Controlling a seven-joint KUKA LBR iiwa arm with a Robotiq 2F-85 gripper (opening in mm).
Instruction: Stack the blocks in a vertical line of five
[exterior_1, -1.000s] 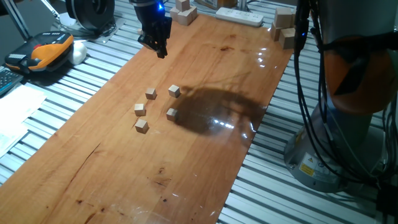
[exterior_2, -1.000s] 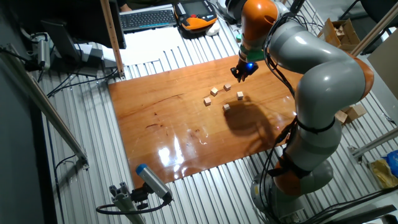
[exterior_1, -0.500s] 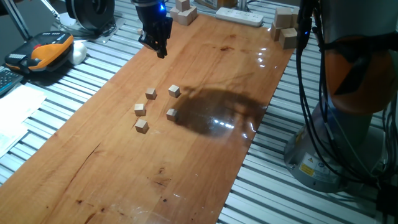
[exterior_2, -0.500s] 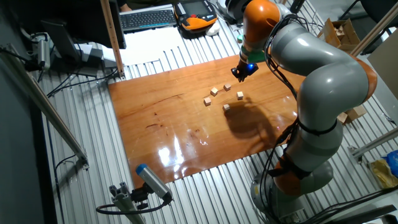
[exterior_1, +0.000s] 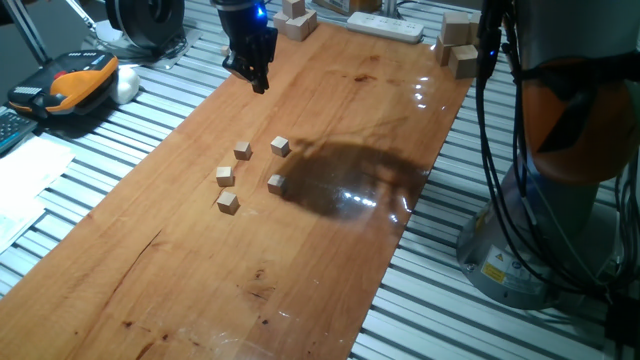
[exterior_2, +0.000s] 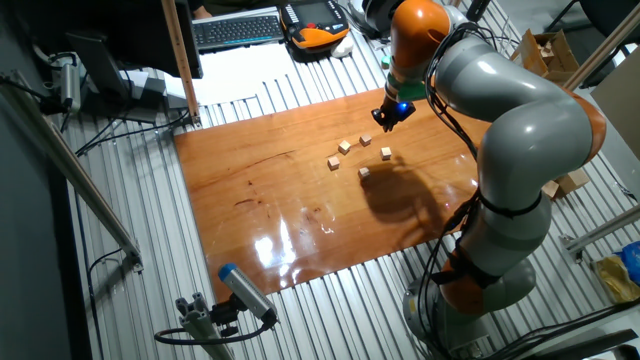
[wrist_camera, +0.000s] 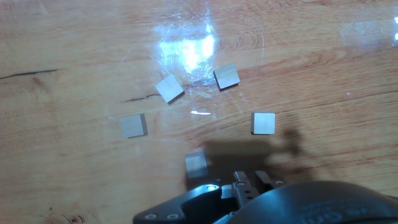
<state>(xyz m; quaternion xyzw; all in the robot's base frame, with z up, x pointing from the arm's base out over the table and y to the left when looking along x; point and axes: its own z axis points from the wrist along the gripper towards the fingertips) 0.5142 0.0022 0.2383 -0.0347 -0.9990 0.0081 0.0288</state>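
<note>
Above the counter (exterior_1: 330, 120) fingers (exterior_1: 256, 72) hang, shut; five blocks (exterior_1: 250, 176) loose, unstacked; next: descend, grab one.

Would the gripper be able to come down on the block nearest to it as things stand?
Probably yes: the gripper hangs above the board, the nearest block lies apart from the others, and nothing stands between them.
</note>
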